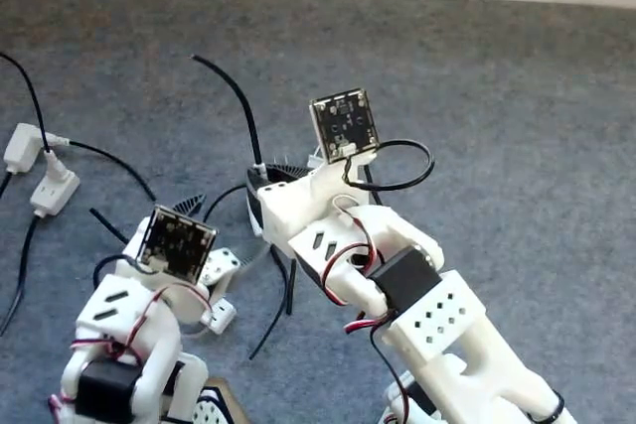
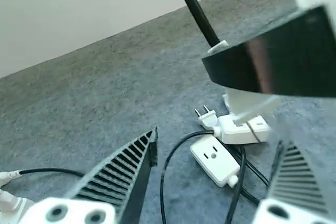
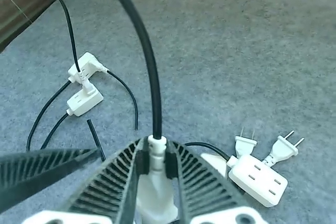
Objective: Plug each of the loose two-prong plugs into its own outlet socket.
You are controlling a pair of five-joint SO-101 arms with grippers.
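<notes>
We take the flat white plastic outlet block with several slot pairs (image 3: 257, 179) as our landmark on the grey carpet (image 3: 236, 51).

Touching this block or just beside it lie one small white two-prong plug (image 3: 244, 144) and a second white two-prong plug (image 3: 284, 150). Their metal prongs are bare and point away from the block, so we judge that both are not yet plugged in.

Near the block is the right gripper (image 3: 156, 145). Its ribbed black fingers are pressed together on a white plug body with a thick black cable (image 3: 155, 203). The prongs of this plug are hidden, but it seems to be lifted and not yet in any socket.

The left gripper (image 2: 217, 138) hangs with its fingers spread wide and pinches nothing. Below it, probably near the block, lies a white single socket with a three-hole face (image 2: 214, 158) on a thin black cord.

Well apart from the block, beyond the right gripper, a white angled plug (image 3: 86, 66) touches a white socket piece (image 3: 84, 100). They look joined, so we count this pair as probably done. At least three plugs seem left.

We can read no brand, label or other writing on any of these parts.
</notes>
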